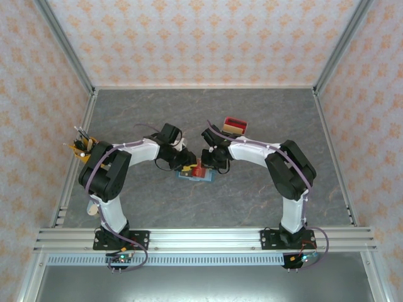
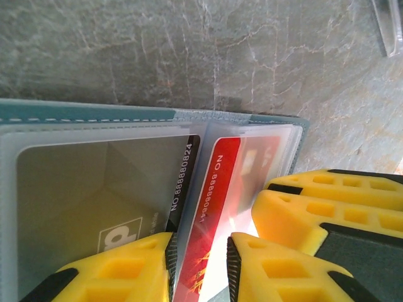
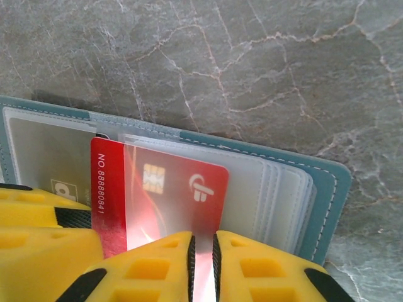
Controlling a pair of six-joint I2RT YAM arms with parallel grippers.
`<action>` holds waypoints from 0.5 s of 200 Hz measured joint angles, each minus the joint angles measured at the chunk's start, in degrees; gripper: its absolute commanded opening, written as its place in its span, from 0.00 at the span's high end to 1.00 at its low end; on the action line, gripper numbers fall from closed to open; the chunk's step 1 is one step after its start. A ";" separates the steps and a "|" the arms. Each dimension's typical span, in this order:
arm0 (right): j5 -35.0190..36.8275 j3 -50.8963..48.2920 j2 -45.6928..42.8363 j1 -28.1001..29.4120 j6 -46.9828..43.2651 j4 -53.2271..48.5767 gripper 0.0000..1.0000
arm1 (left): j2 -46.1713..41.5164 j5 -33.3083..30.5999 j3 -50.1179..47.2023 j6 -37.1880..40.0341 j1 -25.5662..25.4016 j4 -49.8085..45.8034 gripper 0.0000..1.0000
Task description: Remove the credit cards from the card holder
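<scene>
The teal card holder (image 1: 189, 176) lies open on the grey table between my two arms. In the left wrist view its stitched rim (image 2: 88, 112) frames clear sleeves holding a tan card (image 2: 94, 189) and a red card (image 2: 220, 182). My left gripper (image 2: 200, 264) is part open around the red card's numbered edge. In the right wrist view the red card (image 3: 170, 182) sticks partly out of its sleeve to the left. My right gripper (image 3: 203, 264) is shut on that clear sleeve's lower edge. The holder's teal cover (image 3: 327, 189) shows at the right. From above, the left gripper (image 1: 187, 165) and right gripper (image 1: 208, 160) nearly touch.
A red-topped box (image 1: 236, 124) stands just behind the right arm. A tan stand with pens (image 1: 82, 149) sits at the table's left edge. A clear plastic corner (image 2: 390, 25) shows at the upper right of the left wrist view. Patterned walls enclose the table.
</scene>
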 measured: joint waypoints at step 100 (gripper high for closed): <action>-0.07 0.00 0.35 -0.22 0.00 0.07 0.82 | 1.07 2.03 0.70 0.74 -0.02 -0.04 0.70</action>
